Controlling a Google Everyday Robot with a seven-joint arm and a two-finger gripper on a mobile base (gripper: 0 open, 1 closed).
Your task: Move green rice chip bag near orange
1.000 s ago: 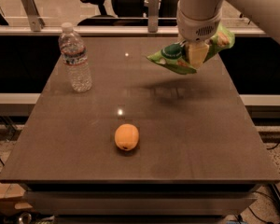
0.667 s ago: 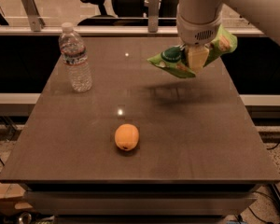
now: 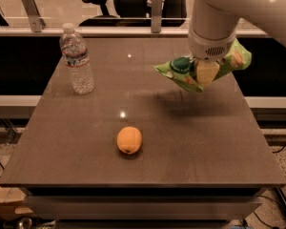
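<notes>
The green rice chip bag [image 3: 181, 70] hangs in the air above the right back part of the table, held by my gripper [image 3: 206, 71], which is shut on its middle. The bag's ends stick out left and right of the fingers, and its shadow falls on the table below. The orange [image 3: 129, 140] lies on the table [image 3: 219, 147] near the front centre, well to the left of and in front of the bag. My white arm comes down from the top right.
A clear water bottle [image 3: 76, 61] stands upright at the back left of the table. Office chairs and a railing stand behind the table. The table's front edge is close below the orange.
My gripper with the bag has shifted slightly forward and down. The orange and bottle have not moved.
</notes>
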